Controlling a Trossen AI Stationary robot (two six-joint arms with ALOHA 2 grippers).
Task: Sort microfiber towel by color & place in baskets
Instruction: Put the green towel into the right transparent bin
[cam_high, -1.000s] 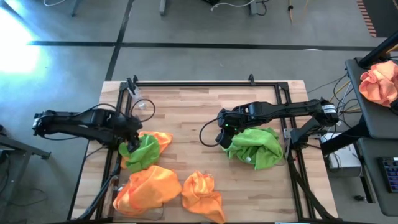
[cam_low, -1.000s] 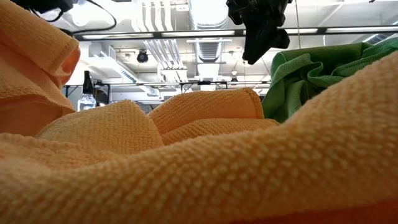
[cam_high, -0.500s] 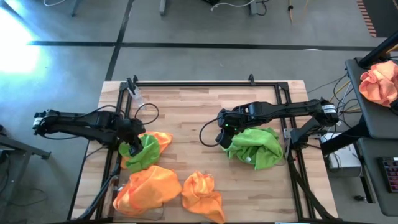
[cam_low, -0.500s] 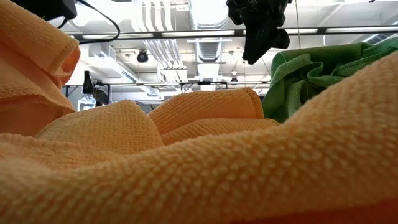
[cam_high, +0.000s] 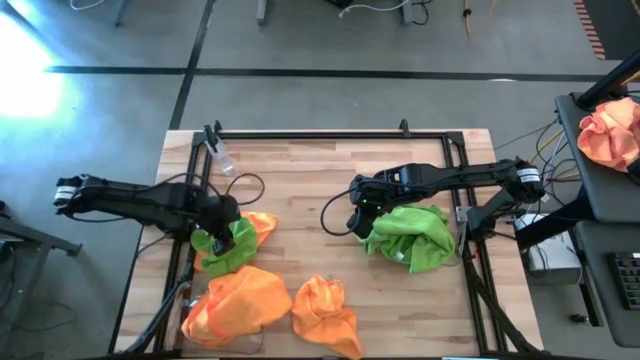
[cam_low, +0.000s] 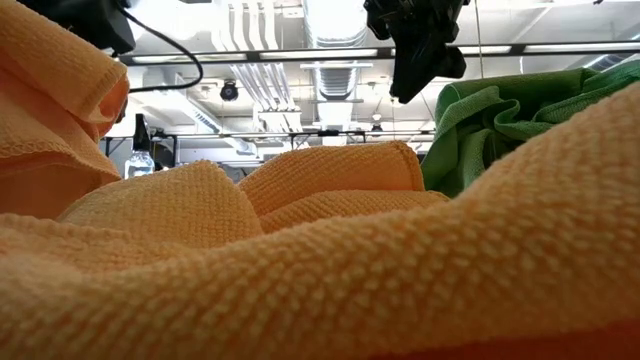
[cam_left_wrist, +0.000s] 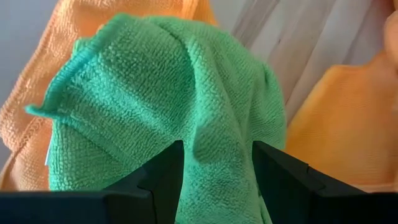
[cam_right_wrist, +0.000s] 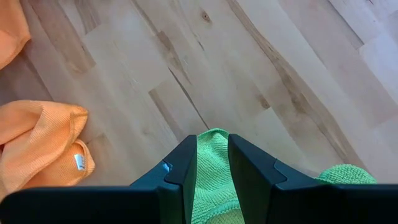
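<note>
A lime green towel lies bunched on an orange towel at the table's left, and my left gripper is part open just over it. A second green towel is heaped at the table's right, with my right gripper above its left edge. Two more orange towels lie near the front edge. One of them fills the low view. I cannot make out the baskets in any view. My left gripper holds its two fingers apart over a raised fold of the green towel, coming steeply from above. The rest of the towel spreads below onto the orange cloth. My right gripper hovers empty above an edge of the other green towel, slanting down. The towel's bulk lies heaped on the table.
A black frame borders the wooden table top. A peach-pink cloth lies on a side stand off the table's right. Bare wood spreads between the arms and toward the far edge.
My left gripper has sunk toward the towel pile and tipped more steeply downward, edging slightly toward the table's right with its fingers still open above the green towel. The green towel still lies bunched on the orange one.
</note>
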